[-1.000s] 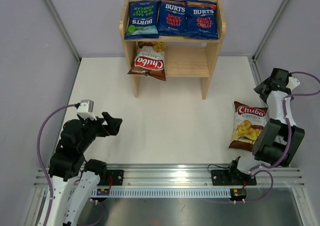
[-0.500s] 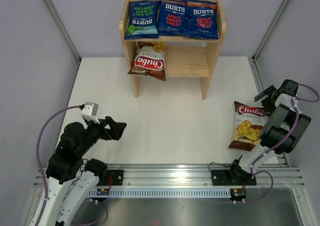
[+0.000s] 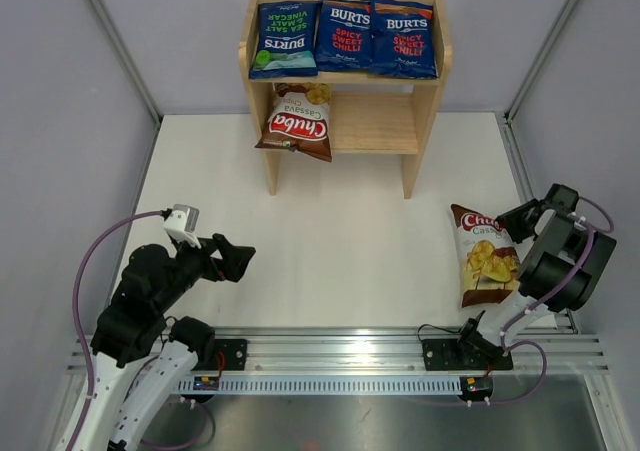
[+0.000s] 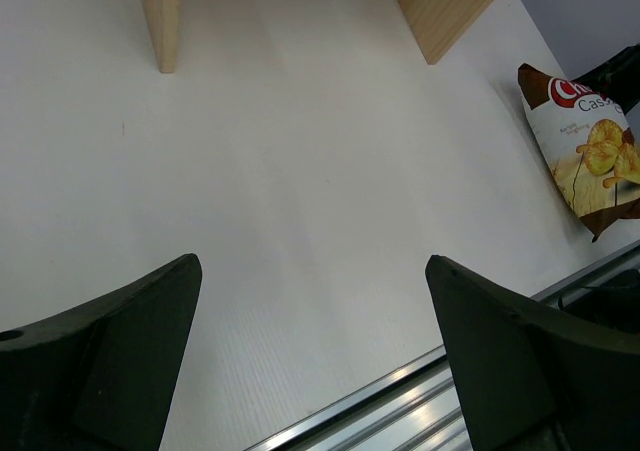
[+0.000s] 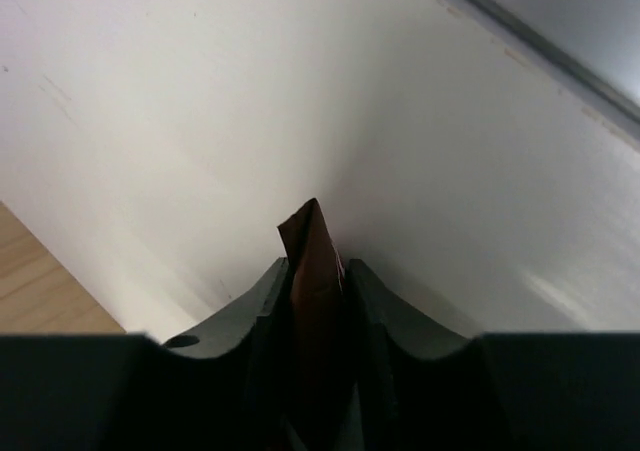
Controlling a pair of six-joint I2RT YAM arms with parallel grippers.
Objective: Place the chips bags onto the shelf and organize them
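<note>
Brown glossy Chuba chips bag [image 3: 483, 268] lies near the right edge of the white tabletop [image 3: 340, 231]. Its top right corner is pinched between the clenched fingers of the right gripper [image 3: 511, 221] (the wrist view shows the foil edge clamped). Bare table runs from it to the light wooden two-tier shelf [image 3: 428, 101] at the back. Three dark blue Burts bags [image 3: 345, 36] fill the upper tier. A second brown Chuba bag [image 3: 298, 123] leans at the lower tier's left, with bare wood to its right. Grey walls [image 3: 60, 121] flank both sides. The left gripper [image 3: 232, 259] hovers high at the near left, its fingers spread wide and holding nothing.
</note>
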